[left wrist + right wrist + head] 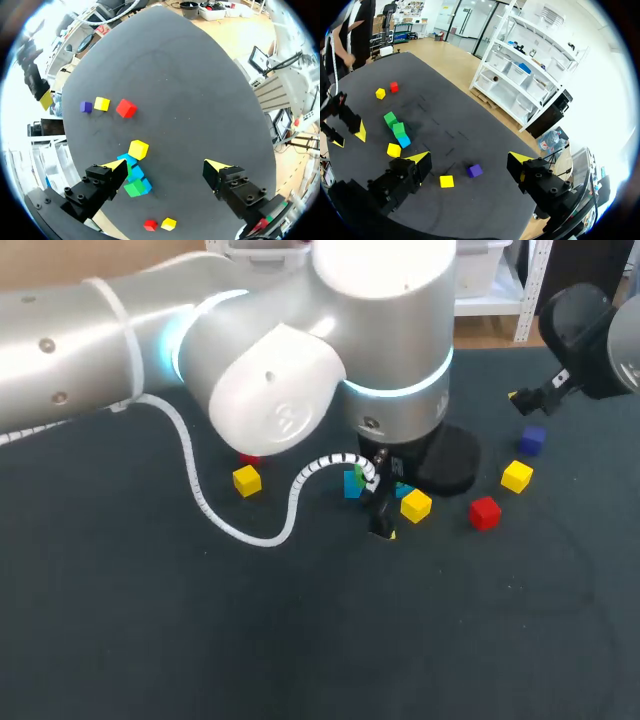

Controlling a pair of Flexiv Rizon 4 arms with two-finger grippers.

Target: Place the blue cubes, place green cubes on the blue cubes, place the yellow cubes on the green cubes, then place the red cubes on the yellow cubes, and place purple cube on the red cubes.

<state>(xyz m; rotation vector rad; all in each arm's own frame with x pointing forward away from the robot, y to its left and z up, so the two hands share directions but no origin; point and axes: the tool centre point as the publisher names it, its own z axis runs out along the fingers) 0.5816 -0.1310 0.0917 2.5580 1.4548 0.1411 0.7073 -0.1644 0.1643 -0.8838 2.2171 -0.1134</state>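
Your left gripper (pixel 165 166) is open and empty, one finger just beside the green cubes (pixel 133 188) on the blue cubes (pixel 129 160) — lowering carelessly could knock them over. Your right gripper (pixel 468 157) — open too, well apart.

A cluster of cubes (pixel 353 483), some stacked on others, sits mid-table (pixel 150 640), just beside my left gripper (pixel 167 166). A single cube (pixel 416 505) lies just right of the cluster. Farther right lies a third cube (pixel 484 512), with a fourth cube (pixel 517 476) behind it. A fifth cube (pixel 532 439) lies behind that, nearest my right gripper (pixel 469 159). Well left of the cluster lies a front cube (pixel 246 481), with a back cube (pixel 250 457) just behind it.
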